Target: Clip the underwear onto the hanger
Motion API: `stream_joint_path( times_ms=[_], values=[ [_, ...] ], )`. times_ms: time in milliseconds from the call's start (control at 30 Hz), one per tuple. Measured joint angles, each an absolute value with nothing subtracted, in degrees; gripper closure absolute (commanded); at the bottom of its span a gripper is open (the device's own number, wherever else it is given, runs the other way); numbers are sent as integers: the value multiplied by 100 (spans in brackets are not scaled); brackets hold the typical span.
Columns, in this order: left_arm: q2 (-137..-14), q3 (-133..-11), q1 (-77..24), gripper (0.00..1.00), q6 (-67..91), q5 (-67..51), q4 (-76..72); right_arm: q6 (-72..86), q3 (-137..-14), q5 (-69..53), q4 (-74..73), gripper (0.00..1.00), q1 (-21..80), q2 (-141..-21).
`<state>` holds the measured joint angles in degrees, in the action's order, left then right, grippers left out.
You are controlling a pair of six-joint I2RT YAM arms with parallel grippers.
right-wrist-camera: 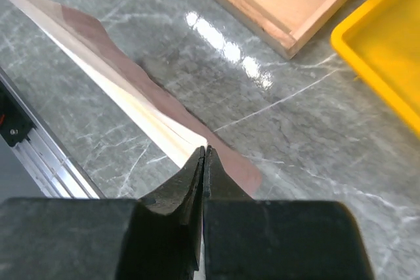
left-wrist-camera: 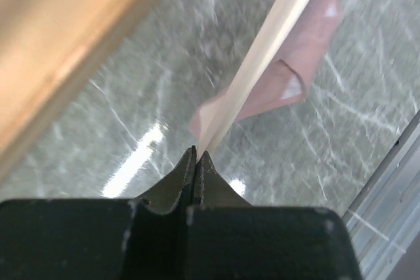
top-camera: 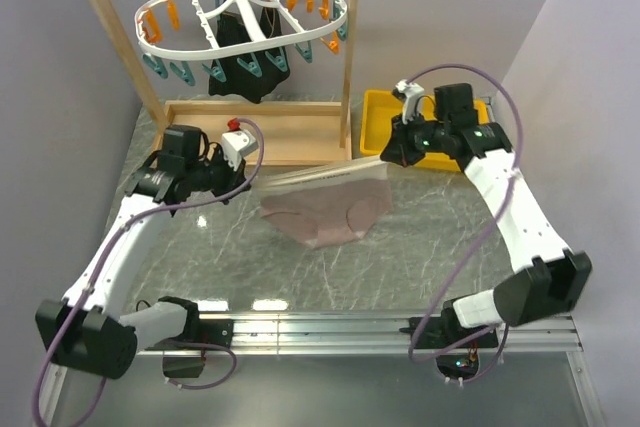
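Note:
The dusty-pink underwear (top-camera: 330, 209) hangs stretched between my two grippers, its beige waistband taut and its lower part hanging above the marble table. My left gripper (top-camera: 243, 181) is shut on the waistband's left end; in the left wrist view the waistband (left-wrist-camera: 262, 63) runs away from the closed gripper (left-wrist-camera: 197, 155). My right gripper (top-camera: 388, 159) is shut on the right end; in the right wrist view the gripper (right-wrist-camera: 205, 152) pinches the waistband (right-wrist-camera: 118, 90). The white oval hanger (top-camera: 240, 9) with orange and teal clothespins hangs from the wooden rack, above and behind.
The wooden frame rack (top-camera: 270, 132) stands at the back, its base just behind the underwear. A black garment (top-camera: 243, 57) hangs clipped under the hanger. A yellow tray (top-camera: 385, 117) sits at the back right, behind my right gripper. A metal rail (top-camera: 350, 327) runs along the near edge.

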<state>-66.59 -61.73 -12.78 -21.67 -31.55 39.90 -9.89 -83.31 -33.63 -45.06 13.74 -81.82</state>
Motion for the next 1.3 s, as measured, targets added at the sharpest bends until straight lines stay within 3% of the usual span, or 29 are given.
stream_joint_path(
  times_ms=[333,833,1033,1300],
  values=[
    [-5502,-6906,-1282,100,-2355,-3166,4790,-1326,-8036,-3468,-4751,100,1393,-6495],
    [-4265,-7673,-1282,100,-2891,-3317,7122,-1686,-7404,-3623,-5428,100,2510,-5142],
    [-5068,-6427,-1282,99,-2744,-2877,6598,-1575,-6632,-3197,-4696,100,2547,-6034],
    [-7179,-5159,-1282,99,-2414,-1726,4550,-1068,-6169,-2108,-3109,100,2545,-8774]
  ],
)
